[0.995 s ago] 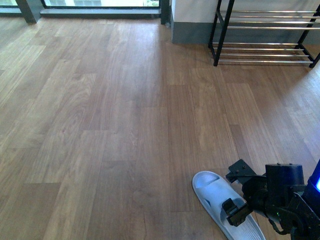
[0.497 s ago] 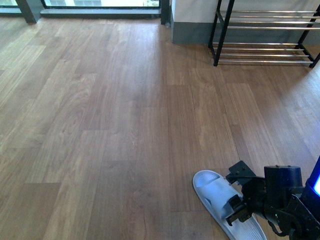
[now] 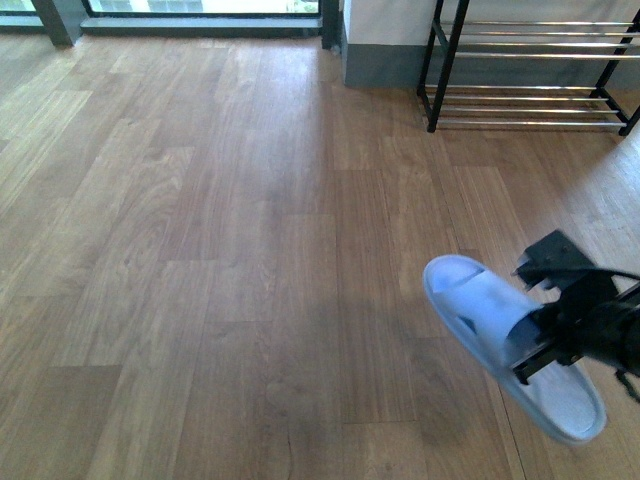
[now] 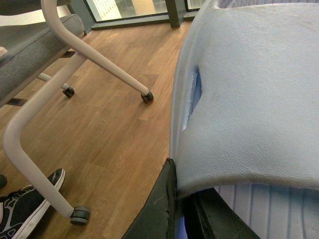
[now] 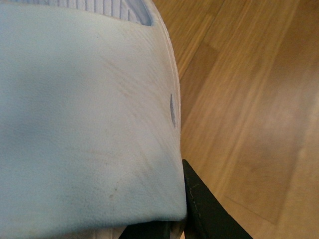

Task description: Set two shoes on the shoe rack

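Note:
In the front view a pale blue slide sandal (image 3: 490,315) hangs tilted above the wooden floor, at the lower right. My right gripper (image 3: 545,335) is shut on its strap. The right wrist view is filled by that strap (image 5: 84,124), pinched at its edge by my right gripper (image 5: 179,201). The left wrist view shows a second pale blue sandal (image 4: 249,89), with my left gripper (image 4: 177,204) shut on the strap's rim; neither appears in the front view. The shoe rack (image 3: 530,90), black frame with chrome bars, stands at the far right against the wall.
A chair with white tubular legs (image 4: 94,55) and castors (image 4: 146,97) stands close to the left arm. A dark patterned sneaker (image 4: 25,211) rests on the floor by one castor (image 4: 79,215). Wooden floor (image 3: 220,250) stretches to the window wall.
The right gripper has lifted the sandal off the floor and carried it up and to the right, toward the rack side.

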